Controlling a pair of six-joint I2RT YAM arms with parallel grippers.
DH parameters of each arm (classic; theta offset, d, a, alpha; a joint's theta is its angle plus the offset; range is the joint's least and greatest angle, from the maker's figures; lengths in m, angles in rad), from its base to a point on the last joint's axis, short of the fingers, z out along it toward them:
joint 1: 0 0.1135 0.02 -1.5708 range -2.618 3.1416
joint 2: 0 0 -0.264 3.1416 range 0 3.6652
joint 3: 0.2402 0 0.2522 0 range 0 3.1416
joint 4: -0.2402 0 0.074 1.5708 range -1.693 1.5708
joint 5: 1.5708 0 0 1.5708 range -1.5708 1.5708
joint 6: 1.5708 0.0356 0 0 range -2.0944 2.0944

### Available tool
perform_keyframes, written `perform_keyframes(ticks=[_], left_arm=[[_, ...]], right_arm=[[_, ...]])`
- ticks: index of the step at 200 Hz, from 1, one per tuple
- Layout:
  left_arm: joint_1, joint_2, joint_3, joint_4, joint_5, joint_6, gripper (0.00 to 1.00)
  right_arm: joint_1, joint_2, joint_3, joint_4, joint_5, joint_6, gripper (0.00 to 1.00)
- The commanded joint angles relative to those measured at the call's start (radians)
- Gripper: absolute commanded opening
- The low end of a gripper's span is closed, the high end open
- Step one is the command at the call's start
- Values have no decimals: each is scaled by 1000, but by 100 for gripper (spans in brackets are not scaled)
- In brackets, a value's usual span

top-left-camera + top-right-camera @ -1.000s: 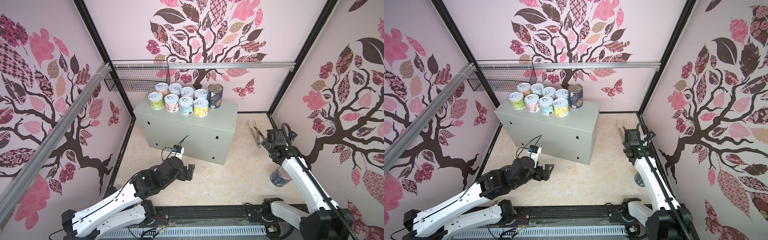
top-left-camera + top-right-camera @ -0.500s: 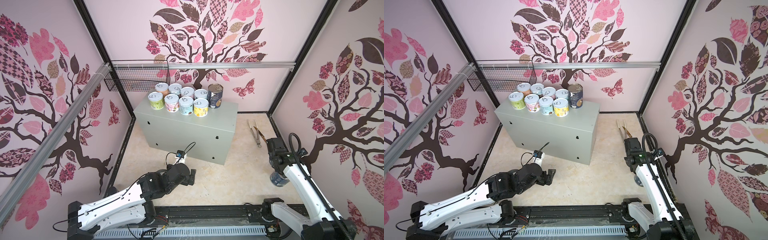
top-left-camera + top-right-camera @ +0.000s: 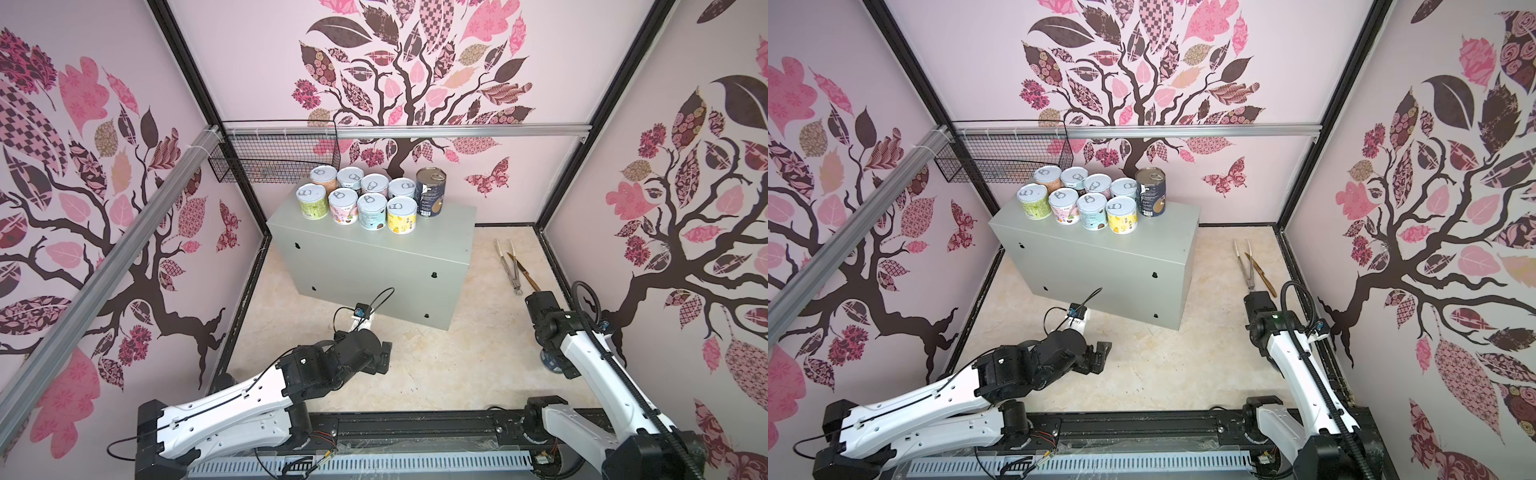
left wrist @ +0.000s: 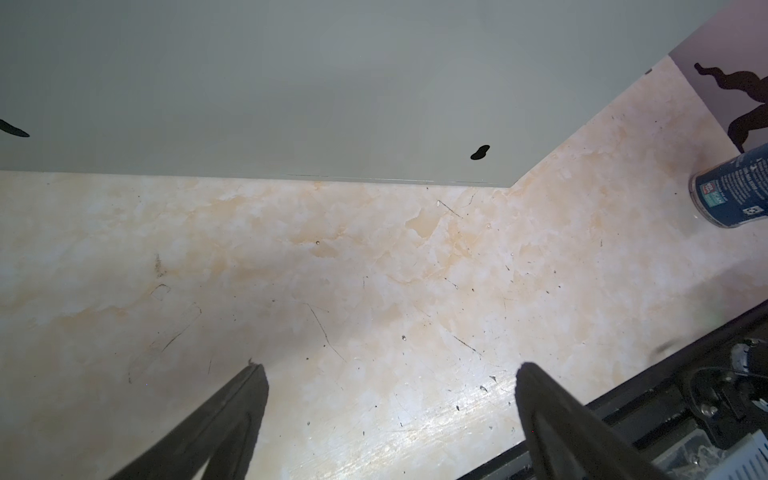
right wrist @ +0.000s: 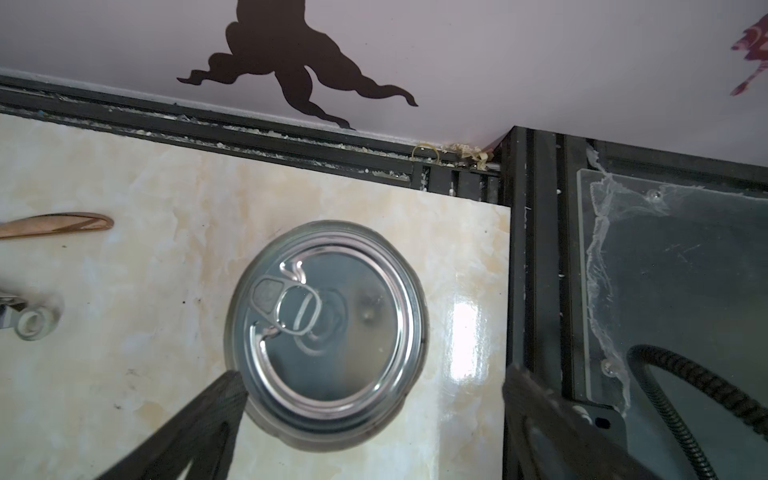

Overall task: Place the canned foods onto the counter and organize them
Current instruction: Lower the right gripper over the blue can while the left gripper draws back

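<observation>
No legible text anywhere; print on blue can (image 4: 731, 195) label too blurred to read.

Under the right gripper (image 5: 374, 372), the can (image 5: 326, 332) is shiny, smooth metal on top. The floor (image 5: 137, 249) around it is glossy, marble-patterned and lightly scuffed. Ahead of the left gripper (image 4: 392, 365), the counter (image 4: 332, 83) is smooth, matt grey metal. Both grippers' fingers (image 4: 224, 424) look matt black. The tongs (image 3: 514, 279) beyond the right gripper are metal with pale beige ends.
</observation>
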Motion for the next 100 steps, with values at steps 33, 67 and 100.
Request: perform_keyframes(ticks=[33,67,100], left_arm=[[-27,27,10,-22,-28,-20,97],[-41,43,18,-33,-48,-30,97],[-48,52,16,-32,-55,-40,97]], right_arm=[[-2,6,-30,34,52,-19,100],[-13,11,-54,78,88,-48,100],[-16,13,-43,148,95,-124,100]])
